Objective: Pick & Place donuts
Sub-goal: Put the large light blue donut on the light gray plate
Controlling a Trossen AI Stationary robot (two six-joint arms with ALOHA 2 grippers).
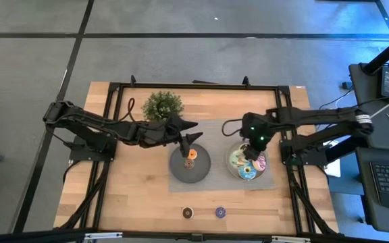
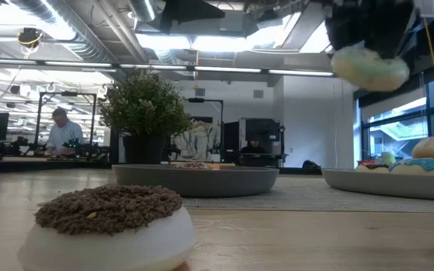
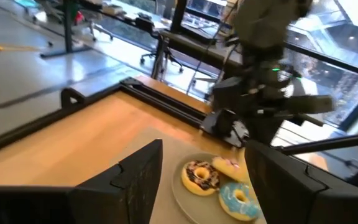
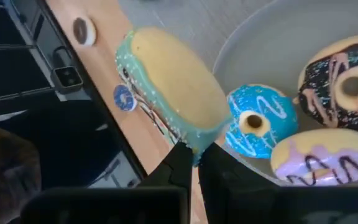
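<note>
Table: wooden table [image 1: 140, 196] seen from above, with a grey mat [image 1: 216, 179] across its middle and a small potted plant [image 1: 163, 105] at the far edge.
Right gripper: right gripper [image 4: 192, 163] held above the pale bowl [image 1: 234, 169] on the mat's right side, fingers pinched on the rim of a green donut [image 4: 169, 87].
Green donut: lifted clear of the bowl, tilted on edge, pale underside showing; in the low view it hangs high in the air [image 2: 370, 69] over the bowl.
Bowl contents: three larger donuts lying inside: blue donut [image 4: 258, 124], chocolate donut [image 4: 347, 87] with sprinkles and pink donut [image 4: 319, 158] with dark icing lines, touching one another.
Left gripper: left gripper [image 1: 189, 140] over the far rim of the dark plate [image 1: 179, 172] on the mat's left side; its fingers [image 3: 135, 180] are spread apart with nothing between them.
Plate contents: orange mini donut [image 1: 190, 163] near the plate's centre, with a darker mini donut [image 1: 190, 154] touching it on the near side.
Front edge: brown mini donut [image 1: 188, 213] and purple mini donut [image 1: 220, 213] on bare wood near the table's front edge, near each other but apart.
Low view: brown mini donut [image 2: 108, 226] fills the foreground, white underneath with a crumbly brown top.
Room: a person [image 2: 60, 135] sits at a desk far behind the table.
</note>
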